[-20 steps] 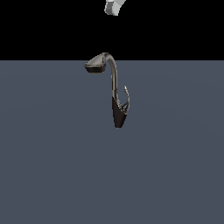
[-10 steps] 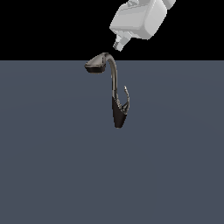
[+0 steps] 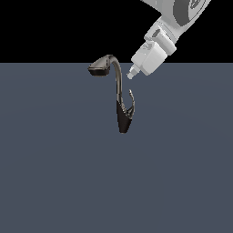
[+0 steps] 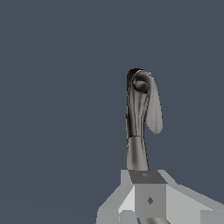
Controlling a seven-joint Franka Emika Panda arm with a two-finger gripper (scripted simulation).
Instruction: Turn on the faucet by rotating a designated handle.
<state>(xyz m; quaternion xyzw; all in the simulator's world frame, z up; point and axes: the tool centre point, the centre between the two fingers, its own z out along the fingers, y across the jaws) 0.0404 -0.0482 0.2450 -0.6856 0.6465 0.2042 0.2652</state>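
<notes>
The faucet [image 3: 122, 119] stands on the flat grey surface, its dark tapered base carrying a slim arched neck that ends in a flat spout head [image 3: 99, 68]. The handle [image 3: 132, 103], a short hooked lever, branches off the base on the exterior view's right. My gripper [image 3: 131, 73] hangs tilted just above the handle and beside the neck, touching neither. Its fingers look pressed together and hold nothing. The wrist view shows the neck and spout head of the faucet [image 4: 139, 118] beyond the gripper [image 4: 148, 189]; the handle is hidden there.
A plain grey-blue floor [image 3: 54, 173] spreads around the faucet. The white arm [image 3: 182, 18] reaches in from the top of the exterior view's right.
The arm has come down from the top edge and shifted to the exterior view's right, bringing the fingertips close above the handle. The faucet has not moved.
</notes>
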